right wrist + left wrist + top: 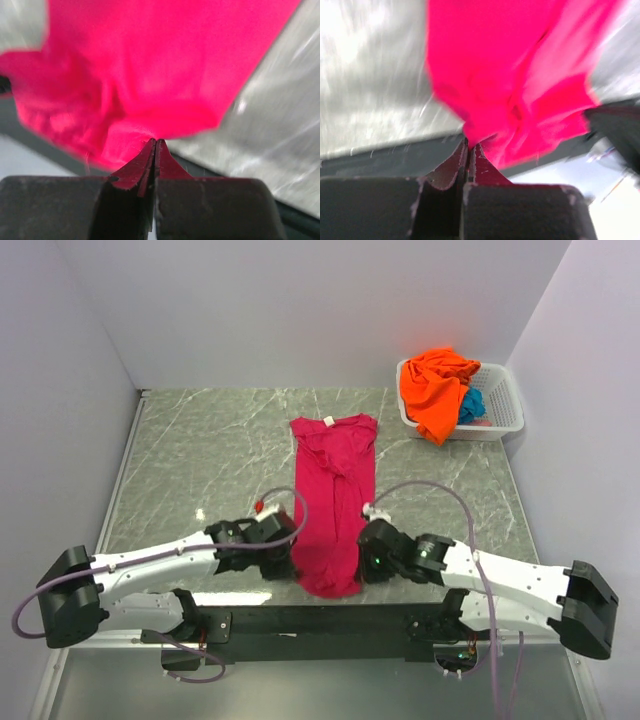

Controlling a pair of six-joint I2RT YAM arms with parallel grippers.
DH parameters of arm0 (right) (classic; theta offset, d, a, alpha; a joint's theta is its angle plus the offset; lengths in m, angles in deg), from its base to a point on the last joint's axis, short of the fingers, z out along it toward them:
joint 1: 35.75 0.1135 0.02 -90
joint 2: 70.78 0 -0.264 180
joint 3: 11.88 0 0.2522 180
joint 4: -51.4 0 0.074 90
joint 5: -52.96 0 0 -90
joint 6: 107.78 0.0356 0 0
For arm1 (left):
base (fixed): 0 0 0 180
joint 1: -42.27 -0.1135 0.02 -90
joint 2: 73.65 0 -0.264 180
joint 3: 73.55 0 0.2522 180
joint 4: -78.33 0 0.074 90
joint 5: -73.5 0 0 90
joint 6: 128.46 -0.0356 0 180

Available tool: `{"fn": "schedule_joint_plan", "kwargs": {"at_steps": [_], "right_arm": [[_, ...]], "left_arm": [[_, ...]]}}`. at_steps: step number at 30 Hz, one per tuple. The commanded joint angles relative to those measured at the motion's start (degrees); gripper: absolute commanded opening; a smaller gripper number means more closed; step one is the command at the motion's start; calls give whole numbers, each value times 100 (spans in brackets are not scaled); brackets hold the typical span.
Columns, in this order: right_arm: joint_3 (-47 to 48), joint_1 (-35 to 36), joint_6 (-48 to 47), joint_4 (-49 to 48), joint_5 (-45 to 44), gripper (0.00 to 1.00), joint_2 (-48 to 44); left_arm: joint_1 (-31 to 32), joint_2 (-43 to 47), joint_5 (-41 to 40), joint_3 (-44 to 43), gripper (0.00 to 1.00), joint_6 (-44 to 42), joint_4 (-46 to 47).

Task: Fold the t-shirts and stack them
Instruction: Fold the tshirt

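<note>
Early in task. Clamped shut on near hem of pink shirt (333, 490) with both left gripper (470, 146) and right gripper (155, 142); laid lengthwise mid-table, collar far. Noted orange shirt (434, 390) and teal shirt (472, 406) heaped unfolded in basket (506, 408), far right. No stack yet.

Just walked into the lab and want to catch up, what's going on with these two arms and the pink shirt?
Both arms are working on the pink t-shirt, which lies stretched lengthwise on the table with its collar at the far end. The left hand and the right hand are each shut on its bunched near end, one at either side. The orange t-shirt and the teal t-shirt sit heaped in the white basket at the far right corner, not yet folded.
</note>
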Motion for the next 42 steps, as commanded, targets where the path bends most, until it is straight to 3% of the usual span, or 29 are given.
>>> {"fn": "schedule_joint_plan", "kwargs": {"at_steps": [1,14,37,40,41,42], "right_arm": [[723,-258,-426,151,-1180,0,408],[1646,-1620,-1313,-744,-1444,0,1409],[3492,-3089,-1911,-1166,-1164,0,4028],[3835,-3194,-1867,-1027,-1268,15,4346],[3923,-3212,-1885,-991,-1321,36,4398],[4037,-3229,-1911,-974,-1313,43,4425]], "left_arm": [[-345,-143,-971,-698,1,-644,-99],[-1426,-1540,-1877,-2148,1,-1586,490],[-2420,-3808,-1394,-3844,1,-2447,885],[-2517,-4097,-1508,-4212,5,-2474,737],[-2534,-4177,-1587,-4310,6,-2439,527],[-2561,-4221,-1657,-4398,24,-2438,421]]}}
